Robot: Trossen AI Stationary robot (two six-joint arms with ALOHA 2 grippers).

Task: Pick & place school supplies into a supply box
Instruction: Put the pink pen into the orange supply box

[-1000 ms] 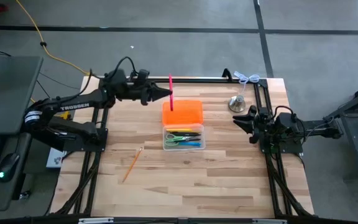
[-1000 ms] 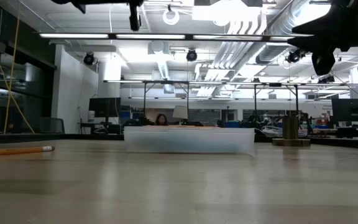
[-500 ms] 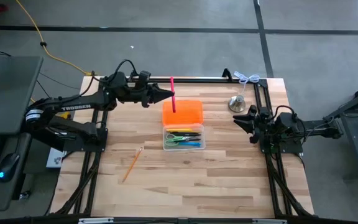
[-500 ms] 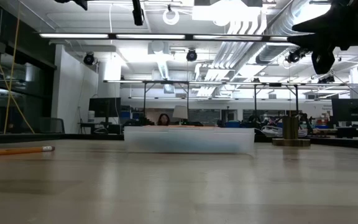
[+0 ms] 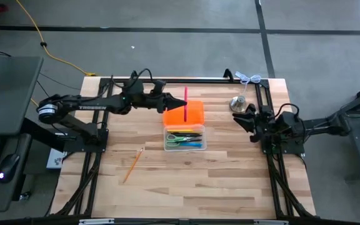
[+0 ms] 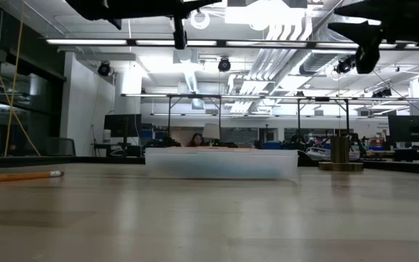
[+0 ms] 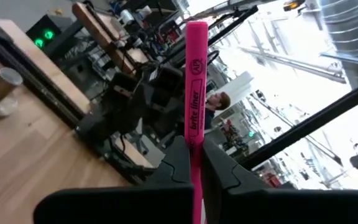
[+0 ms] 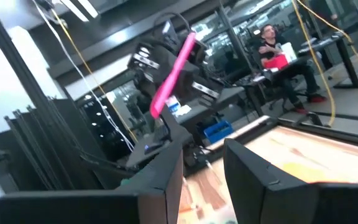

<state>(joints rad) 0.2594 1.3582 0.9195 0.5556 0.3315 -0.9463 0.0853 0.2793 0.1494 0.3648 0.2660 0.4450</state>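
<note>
My left gripper (image 5: 179,105) is shut on a pink highlighter (image 5: 185,103), held high above the orange lid (image 5: 194,114) of the clear supply box (image 5: 184,139). The box stands on the table with scissors and several pens inside. One pencil (image 5: 133,164) lies on the wood to the box's left. My right gripper (image 5: 240,119) hangs open and holding nothing at the table's right, near the silver bell-shaped object (image 5: 239,104). The right wrist view shows the pink highlighter (image 8: 173,71) farther off in the other arm's fingers. My left gripper pinches the highlighter's barrel (image 7: 195,146) between its two fingers (image 7: 174,163). They come about level from the table's left and lie across it. Most of the barrel sticks out beyond the fingers on one side. The highlighter is lifted clear, above the orange lid.
The table's black frame rails (image 5: 205,79) run along the far edge and both sides. Bare wood (image 5: 186,187) lies between the box and the near edge. Through the low view the supply box (image 6: 221,163) stands mid-table, the pencil (image 6: 20,175) to its left.
My left gripper has carried the pink highlighter toward the table's right and a little down, from beside the orange lid's far left corner to over the lid. It has stayed shut on the highlighter. My right gripper has tipped up slightly.
</note>
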